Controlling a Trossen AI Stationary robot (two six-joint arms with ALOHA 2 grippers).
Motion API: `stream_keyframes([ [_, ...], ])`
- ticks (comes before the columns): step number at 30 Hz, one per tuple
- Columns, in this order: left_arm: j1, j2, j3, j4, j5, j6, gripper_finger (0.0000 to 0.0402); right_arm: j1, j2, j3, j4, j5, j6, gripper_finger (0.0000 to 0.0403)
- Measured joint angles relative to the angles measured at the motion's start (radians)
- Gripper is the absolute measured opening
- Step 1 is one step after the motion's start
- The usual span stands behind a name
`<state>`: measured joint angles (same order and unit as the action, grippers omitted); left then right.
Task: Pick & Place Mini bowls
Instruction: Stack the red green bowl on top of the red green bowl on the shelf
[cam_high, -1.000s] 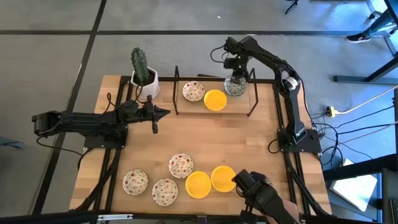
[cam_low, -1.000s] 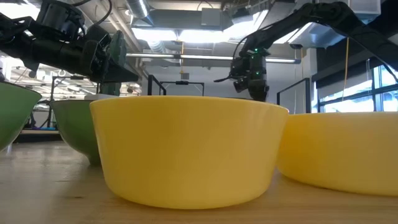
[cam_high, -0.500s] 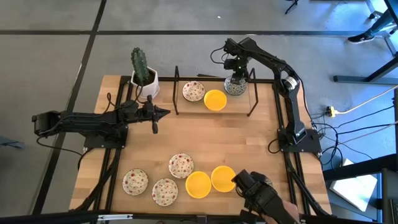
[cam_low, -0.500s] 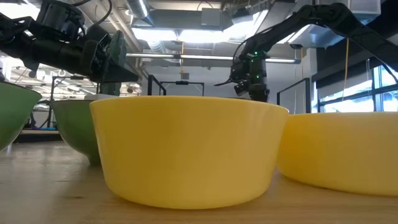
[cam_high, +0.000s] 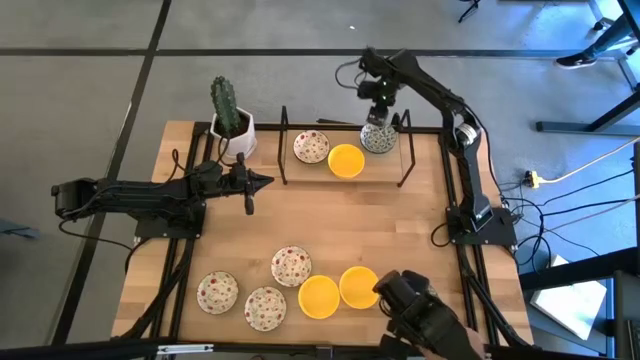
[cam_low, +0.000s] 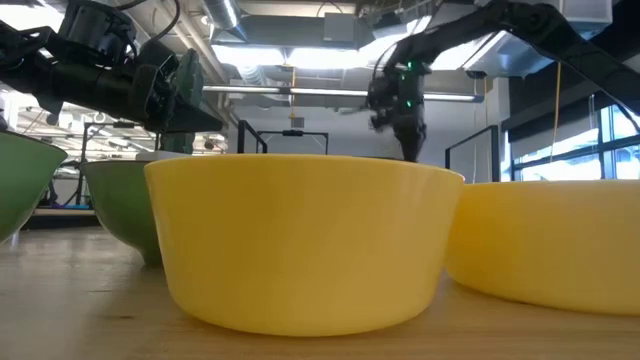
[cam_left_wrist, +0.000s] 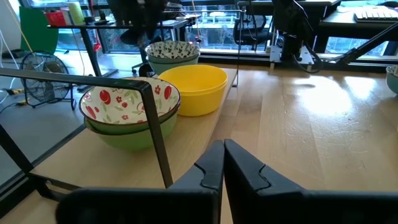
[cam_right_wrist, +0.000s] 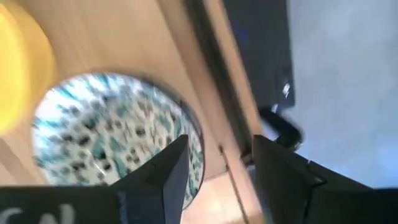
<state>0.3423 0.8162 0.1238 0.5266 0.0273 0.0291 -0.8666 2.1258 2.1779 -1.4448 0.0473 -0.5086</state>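
At the table's far side, inside a black wire frame (cam_high: 404, 150), stand three stacks of two mini bowls: a green-blue patterned one (cam_high: 378, 139), a yellow one (cam_high: 346, 160) and a red-flowered one (cam_high: 311, 147). My right gripper (cam_high: 377, 97) hangs open above the green-blue bowls (cam_right_wrist: 99, 134), fingers pointing down, clear of them. Several more red-flowered and yellow bowls (cam_high: 319, 297) rest on the table along the near edge. My left gripper (cam_high: 250, 186) waits shut at the left, its fingers (cam_left_wrist: 222, 163) aimed at the framed bowls.
A cactus in a white square pot (cam_high: 232, 127) stands at the far left corner. A dark object (cam_high: 412, 303) sits at the near edge beside the yellow bowls. Bare wood (cam_high: 350, 220) lies between the two groups of bowls.
My right gripper has opened and let go of the green-blue bowl, then risen straight up from it. The bowl stays where it was on the table inside the frame.
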Motion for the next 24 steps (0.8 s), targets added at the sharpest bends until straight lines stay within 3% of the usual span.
stream_keyframes([
  [5,0.000,0.000,0.000,0.000,0.000,-0.001,0.0005,0.030,0.000,0.170,0.031,-0.126,0.078,0.0170],
  [8,0.000,0.000,0.000,-0.002,0.000,-0.001,0.0004,0.102,-0.069,0.137,0.176,-0.215,0.081,0.0141],
  [13,0.000,0.000,0.000,-0.030,-0.001,0.000,0.0006,0.216,-0.234,0.045,0.467,-0.692,0.037,0.0052],
  [16,0.000,0.000,0.000,-0.063,-0.001,0.000,0.0005,0.268,-0.340,-0.032,0.562,-0.865,0.060,0.0009],
  [18,-0.002,0.000,0.000,-0.086,-0.001,0.000,0.0003,0.320,-0.413,-0.113,0.592,-0.878,0.066,0.0011],
  [24,-0.026,0.000,0.000,-0.120,-0.001,0.019,0.0005,0.473,-0.661,-0.506,0.743,-0.770,0.119,0.0004],
])
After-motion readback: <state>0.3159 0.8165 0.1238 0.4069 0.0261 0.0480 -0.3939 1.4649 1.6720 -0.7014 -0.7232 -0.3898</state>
